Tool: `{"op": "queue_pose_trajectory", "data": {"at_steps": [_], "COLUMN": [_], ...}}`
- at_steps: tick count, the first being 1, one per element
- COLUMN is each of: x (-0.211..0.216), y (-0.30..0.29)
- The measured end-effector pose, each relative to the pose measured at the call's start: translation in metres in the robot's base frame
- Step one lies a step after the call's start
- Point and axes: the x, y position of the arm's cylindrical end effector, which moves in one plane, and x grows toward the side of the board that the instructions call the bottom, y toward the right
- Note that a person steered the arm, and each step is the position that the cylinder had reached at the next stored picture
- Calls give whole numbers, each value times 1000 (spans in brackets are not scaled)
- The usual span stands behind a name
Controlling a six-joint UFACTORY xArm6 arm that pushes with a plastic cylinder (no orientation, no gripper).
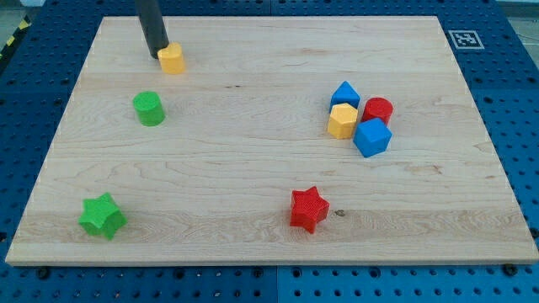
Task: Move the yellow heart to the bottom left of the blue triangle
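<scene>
Yellow heart (172,59) sat near the view's top left of the tabletop (253,168), touching my tip (157,55) on its left side. No jaws were there, just a rod. Far off to the view's right was the blue triangle (344,93), packed close with a yellow block (342,121), a red round block (377,110) and a blue cube (371,137). I think the heart could slip off my tip on the long push, or bump that yellow block.

A lab bench — the pale wooden board (269,210) lies on a blue perforated table (514,101), with a printed marker tag (464,39) at the board's top-right corner.
</scene>
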Motion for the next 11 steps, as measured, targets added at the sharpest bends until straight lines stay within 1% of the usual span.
{"op": "queue_pose_trajectory", "data": {"at_steps": [1, 2, 3, 4, 5, 7, 9, 10, 11], "x": [14, 25, 32, 40, 40, 40, 41, 40, 29], "y": [6, -3, 9, 36, 39, 65, 125, 134, 159]}}
